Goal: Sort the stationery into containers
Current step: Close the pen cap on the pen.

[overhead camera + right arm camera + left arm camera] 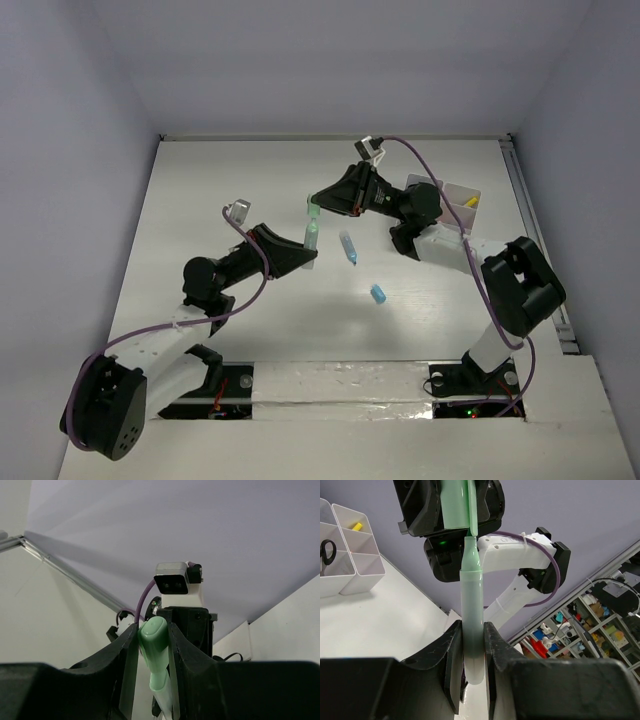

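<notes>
The left arm (222,272) and right arm (420,205) bend inward, the left gripper (306,256) and right gripper (318,208) each squeezing one end of the green marker (312,232).

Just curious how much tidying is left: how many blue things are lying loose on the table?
2. A blue marker lies in the middle of the table; a smaller blue piece lies a little nearer the arm bases. Others may be hidden from view.
</notes>
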{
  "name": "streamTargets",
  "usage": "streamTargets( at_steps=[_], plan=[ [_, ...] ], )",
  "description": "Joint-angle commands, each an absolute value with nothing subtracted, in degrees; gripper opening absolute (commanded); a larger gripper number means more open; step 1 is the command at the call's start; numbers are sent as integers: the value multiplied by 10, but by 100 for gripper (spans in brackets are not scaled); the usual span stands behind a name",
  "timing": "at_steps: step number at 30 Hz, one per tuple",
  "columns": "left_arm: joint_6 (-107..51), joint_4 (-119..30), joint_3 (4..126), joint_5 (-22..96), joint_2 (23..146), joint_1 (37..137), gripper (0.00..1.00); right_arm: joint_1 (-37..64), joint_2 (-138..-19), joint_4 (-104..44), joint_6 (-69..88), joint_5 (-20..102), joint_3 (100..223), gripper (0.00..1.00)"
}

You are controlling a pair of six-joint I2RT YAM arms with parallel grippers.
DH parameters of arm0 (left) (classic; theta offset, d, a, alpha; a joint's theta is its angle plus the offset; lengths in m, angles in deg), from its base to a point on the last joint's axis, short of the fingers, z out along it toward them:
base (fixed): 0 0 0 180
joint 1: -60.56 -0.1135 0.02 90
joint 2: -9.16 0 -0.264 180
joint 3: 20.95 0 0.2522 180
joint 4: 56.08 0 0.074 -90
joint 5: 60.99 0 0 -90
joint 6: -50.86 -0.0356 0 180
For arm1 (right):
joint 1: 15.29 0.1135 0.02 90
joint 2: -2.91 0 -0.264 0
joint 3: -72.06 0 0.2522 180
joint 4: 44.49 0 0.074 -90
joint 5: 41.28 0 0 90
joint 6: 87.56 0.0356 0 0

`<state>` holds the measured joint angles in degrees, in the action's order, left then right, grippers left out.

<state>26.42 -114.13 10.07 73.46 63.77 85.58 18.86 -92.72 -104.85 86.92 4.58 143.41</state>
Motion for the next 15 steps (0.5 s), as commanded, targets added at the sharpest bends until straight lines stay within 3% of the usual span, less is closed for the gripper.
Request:
streamTargets(
  at_steps=[1, 9, 15],
  plan=[
    [276, -1219, 96, 733, 638, 850, 0, 201, -905, -1290, 845, 29, 1437, 4],
    [350, -1340, 94, 722, 673, 850, 0, 219, -890, -1291, 808, 11, 1448, 4],
    [344, -1343, 94, 712, 665, 850, 0, 219, -880, -1290, 802, 21, 1433, 4]
  ],
)
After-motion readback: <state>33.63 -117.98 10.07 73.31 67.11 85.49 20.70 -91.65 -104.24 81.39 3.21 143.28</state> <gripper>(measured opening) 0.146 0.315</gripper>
